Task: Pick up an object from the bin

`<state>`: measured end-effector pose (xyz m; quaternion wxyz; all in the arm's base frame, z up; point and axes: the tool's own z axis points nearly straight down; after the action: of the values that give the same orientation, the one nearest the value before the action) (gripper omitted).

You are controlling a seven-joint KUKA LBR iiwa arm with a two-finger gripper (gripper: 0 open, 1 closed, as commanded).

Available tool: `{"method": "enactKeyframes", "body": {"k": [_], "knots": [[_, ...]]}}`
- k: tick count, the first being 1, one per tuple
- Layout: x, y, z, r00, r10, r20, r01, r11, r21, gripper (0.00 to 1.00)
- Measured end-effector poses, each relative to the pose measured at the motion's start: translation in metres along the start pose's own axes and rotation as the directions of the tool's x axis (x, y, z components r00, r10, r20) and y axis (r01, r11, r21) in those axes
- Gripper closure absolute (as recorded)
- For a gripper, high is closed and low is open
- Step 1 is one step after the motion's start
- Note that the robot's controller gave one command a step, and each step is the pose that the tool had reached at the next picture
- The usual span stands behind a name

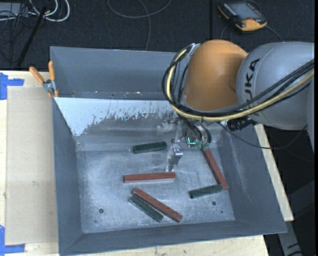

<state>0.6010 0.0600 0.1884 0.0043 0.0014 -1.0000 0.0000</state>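
Camera view: gripper (176,156) at the 3 o'clock end of the dark green stick (149,148), near the bin (68,169) centre; open or clenched, I cannot tell. Grabbing an end could swing the stick loose.

in the bin (63,159), two touching bars (154,205) lie in front — four separate bars (149,178) behind.

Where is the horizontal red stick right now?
The red stick lies mid-bin, just below the gripper, between a dark green stick above and a red-and-green pair below.
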Motion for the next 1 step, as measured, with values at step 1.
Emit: {"method": "enactKeyframes", "body": {"k": [1], "knots": [[-0.0014,-0.0002,-0.0048,1.000,0.001,0.008,-0.001,1.000,0.000,0.00]]}}
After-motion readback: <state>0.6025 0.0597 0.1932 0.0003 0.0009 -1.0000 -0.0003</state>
